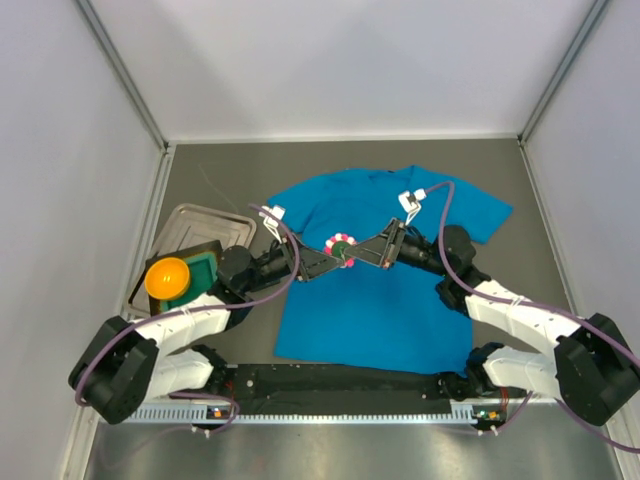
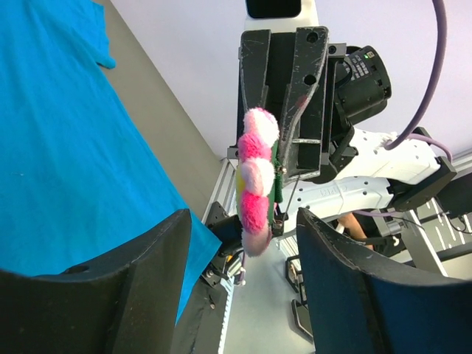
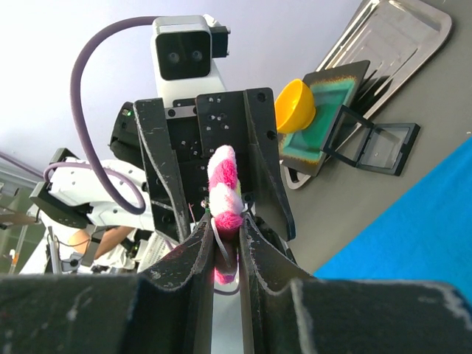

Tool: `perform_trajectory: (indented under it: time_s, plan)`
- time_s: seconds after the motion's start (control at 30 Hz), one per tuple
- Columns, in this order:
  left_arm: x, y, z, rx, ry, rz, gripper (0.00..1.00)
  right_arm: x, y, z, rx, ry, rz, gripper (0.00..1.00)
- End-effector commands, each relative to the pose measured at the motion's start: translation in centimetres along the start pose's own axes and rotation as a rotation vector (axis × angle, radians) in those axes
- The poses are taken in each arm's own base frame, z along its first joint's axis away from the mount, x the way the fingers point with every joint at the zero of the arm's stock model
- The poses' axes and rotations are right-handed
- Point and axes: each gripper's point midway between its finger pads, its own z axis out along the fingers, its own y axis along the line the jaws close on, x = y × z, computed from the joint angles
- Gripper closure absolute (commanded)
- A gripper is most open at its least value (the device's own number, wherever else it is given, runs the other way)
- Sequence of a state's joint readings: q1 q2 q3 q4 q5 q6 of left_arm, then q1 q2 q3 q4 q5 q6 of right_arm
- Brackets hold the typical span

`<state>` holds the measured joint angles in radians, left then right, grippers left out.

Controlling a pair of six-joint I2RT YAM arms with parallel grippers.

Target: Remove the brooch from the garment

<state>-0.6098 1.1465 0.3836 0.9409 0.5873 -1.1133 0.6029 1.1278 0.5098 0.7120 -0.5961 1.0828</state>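
Right gripper pinched narrow on brooch, above shirt chest, looks clear of cloth. Left gripper wide, flanking brooch, no contact. Hold right pinch firm, keep it off shirt; centre left before closing or it'll knock it loose.

No text is legible; print on the motor housing is too small.

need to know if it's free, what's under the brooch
The blue T-shirt lies below the brooch, which the right tool clamps. The cloth patch directly beneath is covered from above.
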Motion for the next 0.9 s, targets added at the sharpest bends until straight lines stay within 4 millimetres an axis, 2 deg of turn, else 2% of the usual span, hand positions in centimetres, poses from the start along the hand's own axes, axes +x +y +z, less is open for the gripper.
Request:
perform_trajectory:
  time_s: [0.0, 0.2, 0.87]
  plan:
    - [-0.97, -2.06, 0.52, 0.078, -0.017, 0.05, 0.37, -0.13, 1.55, 0.27, -0.054, 0.001, -0.053, 1.0]
    - [-0.82, -1.75, 0.57, 0.073, -0.01, 0.034, 0.4, 0.12, 1.59, 0.19, -0.059, 0.011, -0.068, 1.0]
    - [-1.31, -2.2, 1.25, 0.082, -0.002, 0.024, 0.32, 0.53, 1.33, 0.08, -0.037, 0.029, -0.092, 1.0]
